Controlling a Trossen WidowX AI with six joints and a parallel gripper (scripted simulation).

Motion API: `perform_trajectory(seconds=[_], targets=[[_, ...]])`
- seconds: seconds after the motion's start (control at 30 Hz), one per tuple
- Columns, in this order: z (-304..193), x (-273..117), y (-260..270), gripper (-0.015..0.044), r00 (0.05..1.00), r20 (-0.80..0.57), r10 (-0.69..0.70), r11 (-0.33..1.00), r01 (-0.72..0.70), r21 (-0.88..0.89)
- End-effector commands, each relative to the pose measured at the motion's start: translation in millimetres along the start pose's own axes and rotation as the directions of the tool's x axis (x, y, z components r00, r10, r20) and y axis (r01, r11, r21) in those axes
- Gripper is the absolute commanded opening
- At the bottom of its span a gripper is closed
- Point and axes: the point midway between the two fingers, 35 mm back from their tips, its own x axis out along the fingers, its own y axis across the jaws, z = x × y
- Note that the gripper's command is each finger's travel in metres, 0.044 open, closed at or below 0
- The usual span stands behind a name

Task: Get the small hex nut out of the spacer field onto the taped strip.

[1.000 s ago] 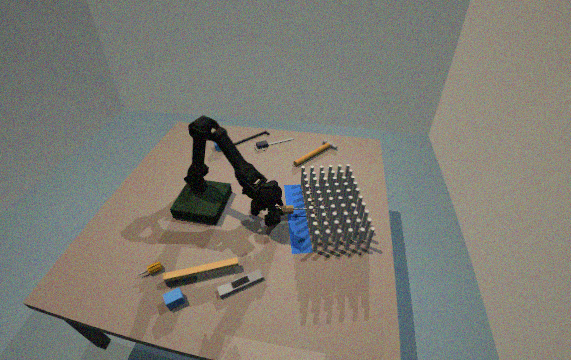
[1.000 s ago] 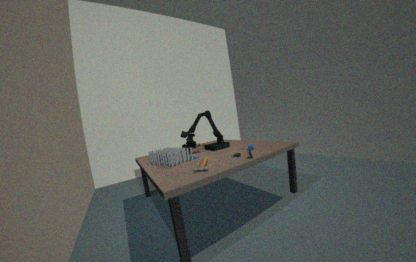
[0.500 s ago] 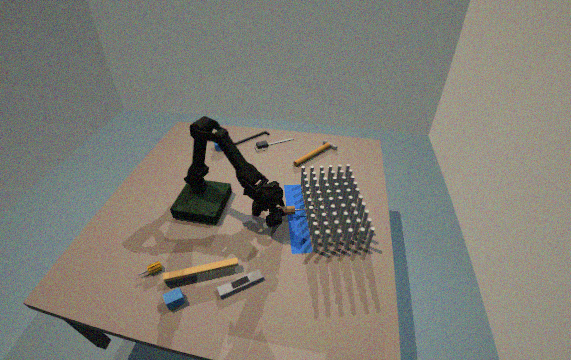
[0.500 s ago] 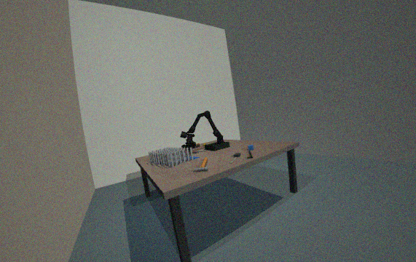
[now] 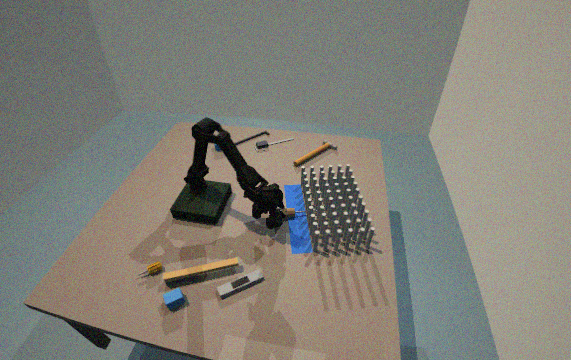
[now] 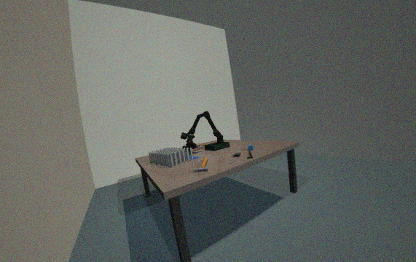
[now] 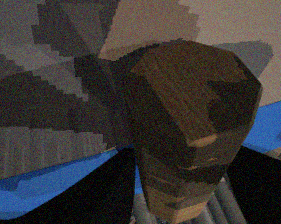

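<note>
My gripper point(image 5: 283, 213) point(image 7: 179, 155) is shut on the wooden handle point(image 5: 289, 212) point(image 7: 191, 100) of a tool, low over the blue taped strip point(image 5: 301, 245) point(image 7: 273, 122). The tool's thin metal shaft point(image 5: 300, 213) points at the front row of the standing metal spacers point(image 5: 371, 237) point(image 6: 173, 159). Its tip is hidden, so I cannot tell how far in it reaches or whether it touches a spacer. The spacers look upright. Some also show at the bottom of the wrist view. I cannot make out the hex nut in any view.
An orange-handled hammer point(image 5: 312, 154) point(image 6: 205, 161) lies beyond the field's far end. A dark-handled thin tool point(image 5: 262, 144) and a black hooked rod point(image 5: 251, 139) lie farther back. Nearer lie a yellow bar point(image 5: 202, 271), a grey block point(image 5: 227, 290), a blue cube point(image 5: 173, 298) and a small yellow tool point(image 5: 154, 268).
</note>
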Motion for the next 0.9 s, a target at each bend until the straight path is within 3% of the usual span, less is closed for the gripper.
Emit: perform_trajectory(seconds=[0.0, 0.87], targets=[[0.1, 0.5, 0.7, 0.0000, 1.000, -0.005, 0.002, 1.000, -0.002, 0.001], [15.0, -8.3, -0.2, 0.0000, 1.000, -0.002, 0.000, 1.000, 0.000, -0.001]])
